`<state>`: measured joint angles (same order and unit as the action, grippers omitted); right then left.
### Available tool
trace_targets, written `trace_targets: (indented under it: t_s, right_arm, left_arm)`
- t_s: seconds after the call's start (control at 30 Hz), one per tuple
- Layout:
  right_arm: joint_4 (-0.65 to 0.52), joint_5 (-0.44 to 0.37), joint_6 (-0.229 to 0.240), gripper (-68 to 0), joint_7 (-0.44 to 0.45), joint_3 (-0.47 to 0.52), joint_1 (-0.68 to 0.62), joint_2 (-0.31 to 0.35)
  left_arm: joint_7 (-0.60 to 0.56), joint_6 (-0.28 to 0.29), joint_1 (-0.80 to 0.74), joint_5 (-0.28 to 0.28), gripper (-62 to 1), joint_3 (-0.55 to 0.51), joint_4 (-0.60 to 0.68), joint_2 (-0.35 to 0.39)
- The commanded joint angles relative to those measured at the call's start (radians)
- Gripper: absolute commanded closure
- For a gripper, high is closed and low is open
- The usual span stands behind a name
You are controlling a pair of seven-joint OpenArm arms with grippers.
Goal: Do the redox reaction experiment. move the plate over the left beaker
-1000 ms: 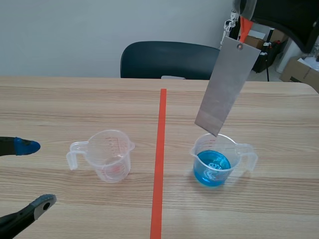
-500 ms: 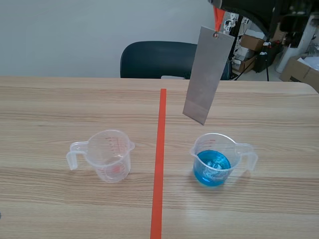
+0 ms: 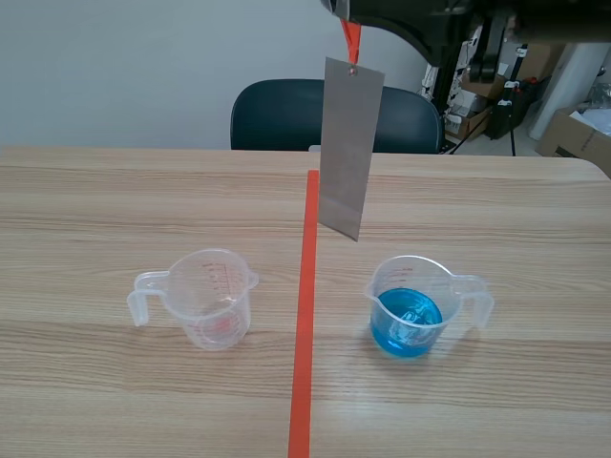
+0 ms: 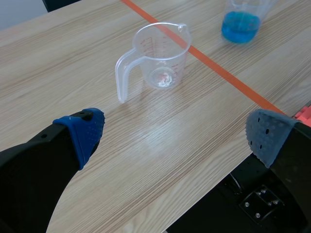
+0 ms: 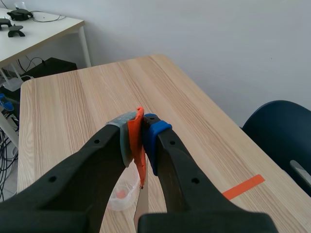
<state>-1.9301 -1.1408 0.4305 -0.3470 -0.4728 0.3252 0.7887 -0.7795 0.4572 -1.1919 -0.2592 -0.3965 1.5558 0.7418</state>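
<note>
A long grey metal plate (image 3: pixel 343 148) hangs upright from an orange tag (image 3: pixel 351 40), high above the red tape line between the two beakers. My right gripper (image 5: pixel 138 127) is shut on that tag (image 5: pixel 139 145), and the plate's top (image 5: pixel 142 212) shows below it. The empty clear left beaker (image 3: pixel 212 298) stands lower left of the plate; in the right wrist view the beaker (image 5: pixel 122 192) is far beneath the fingers. The right beaker (image 3: pixel 412 307) holds blue liquid. My left gripper (image 4: pixel 175 133) is open, low, with the empty beaker (image 4: pixel 163 60) ahead of it.
A dark blue chair (image 3: pixel 315 114) stands behind the table's far edge. Boxes and equipment sit at the back right (image 3: pixel 573 134). The right arm (image 3: pixel 449 14) crosses the scene view's top. The table's near edge (image 4: pixel 204 194) lies under the left gripper.
The right arm has carried the plate leftward from above the blue beaker to above the tape line. The left gripper has dropped out of the scene view.
</note>
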Motion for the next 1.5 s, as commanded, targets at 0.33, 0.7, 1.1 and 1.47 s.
trace_targets:
  t_s: [0.33,0.7,1.1,1.47]
  right_arm:
    - [-0.008,0.063,-0.015,0.0,-0.163,0.016,0.06,-0.194]
    - [-0.008,0.206,-0.018,0.0,-0.274,0.016,0.06,-0.388]
    - [-0.008,0.321,-0.018,0.0,-0.372,0.015,0.06,-0.562]
    - [-0.005,0.352,-0.019,0.0,-0.414,-0.007,0.07,-0.647]
  left_arm:
    - [-0.07,0.002,-0.048,-0.014,-62.3,-0.055,0.014,-0.056]
    - [-0.185,-0.043,-0.088,-0.064,-62.3,-0.077,0.014,-0.127]
    - [-0.166,-0.044,-0.088,-0.036,-62.3,-0.077,0.014,-0.127]
    - [-0.166,-0.044,-0.088,-0.035,-62.3,-0.077,0.014,-0.127]
